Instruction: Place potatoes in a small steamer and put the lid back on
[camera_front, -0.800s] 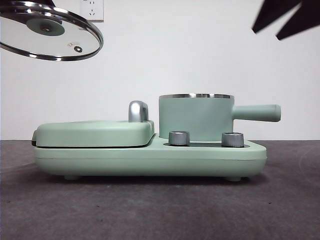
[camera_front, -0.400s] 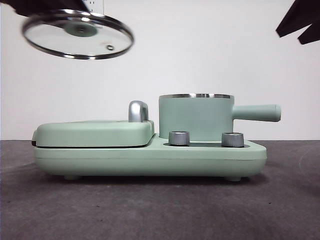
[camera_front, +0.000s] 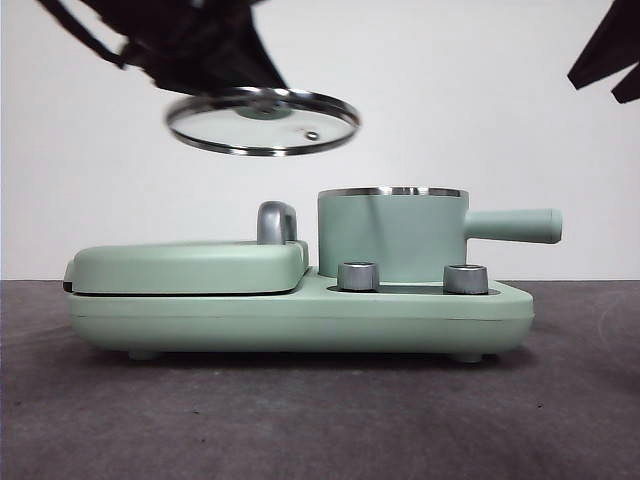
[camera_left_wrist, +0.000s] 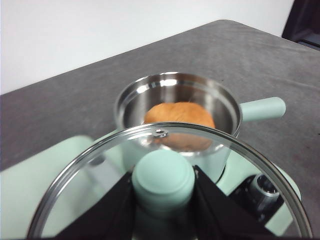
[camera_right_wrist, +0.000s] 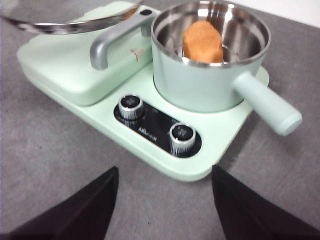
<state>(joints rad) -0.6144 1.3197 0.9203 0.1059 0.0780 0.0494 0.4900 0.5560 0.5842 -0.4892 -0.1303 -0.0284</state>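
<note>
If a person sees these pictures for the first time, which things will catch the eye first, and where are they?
First the glass lid, held by its knob in the left gripper, hanging in the air above the closed griddle plate, beside the pot and not yet over it. Next the mint-green steamer standing open on the appliance, with the orange-brown potato lying inside. The right gripper waits open, clear of the pot.

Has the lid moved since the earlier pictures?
Yes. The lid, held by the left gripper, has moved right and lower, towards the small steamer.
</note>
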